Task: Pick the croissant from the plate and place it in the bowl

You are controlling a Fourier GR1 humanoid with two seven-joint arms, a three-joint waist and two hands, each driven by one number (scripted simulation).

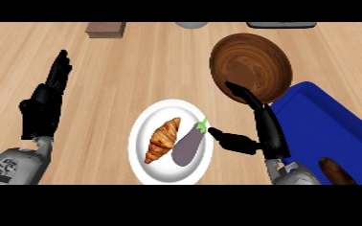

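A golden-brown croissant (162, 140) lies on the left half of a white plate (152, 118), beside a purple eggplant (188, 146) with a green stem. A brown wooden bowl (251, 67) stands at the upper right of the plate. My right hand (256, 133) hovers just right of the plate, open, its thumb pointing at the eggplant's stem and its fingers stretched up toward the bowl's near rim. My left hand (44, 103) rests open at the left edge, fingers up, well away from the plate.
A blue tray (318, 119) lies at the right under my right forearm, with a brown object (336, 171) at its near corner. A brown block (106, 28), a grey round object (191, 25) and a dark flat item (281, 24) sit along the far edge.
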